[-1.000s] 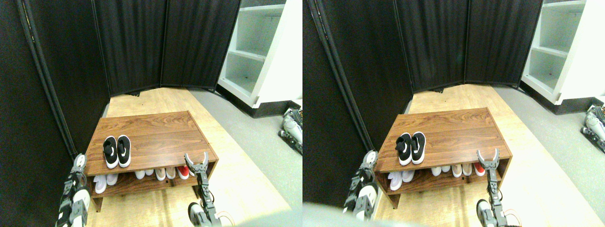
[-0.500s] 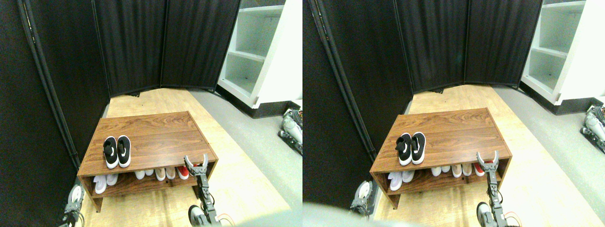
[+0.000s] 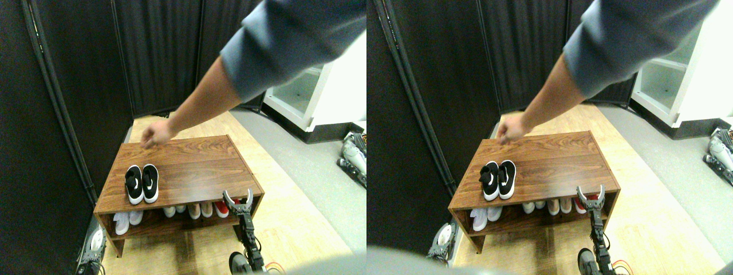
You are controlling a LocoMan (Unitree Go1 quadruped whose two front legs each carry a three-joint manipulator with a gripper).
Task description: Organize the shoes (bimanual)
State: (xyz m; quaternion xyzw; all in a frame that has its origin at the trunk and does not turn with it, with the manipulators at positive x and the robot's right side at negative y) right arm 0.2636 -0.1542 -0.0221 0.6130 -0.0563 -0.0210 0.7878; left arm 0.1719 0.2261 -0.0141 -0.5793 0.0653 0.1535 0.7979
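Between moves: pair already paired on the desk, person's hand reaching in.

Far left, left tool (image 3: 91, 252) low beside the desk (image 3: 189, 166), jaw state impossible to tell. Black shoes (image 3: 141, 183) side by side, touching, near front-left edge. Hand (image 3: 156, 134) over the back-left corner. Right tool (image 3: 239, 200) spread open, empty, at front-right corner. Next: probably wait for the reset, then re-approach.

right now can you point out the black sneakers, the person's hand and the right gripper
black sneakers (image 3: 142, 184): stereo pair view, where the two shoes meet, on the bench top.
person's hand (image 3: 154, 135): stereo pair view, back of the hand.
right gripper (image 3: 239, 197): stereo pair view, midway between its open fingertips.
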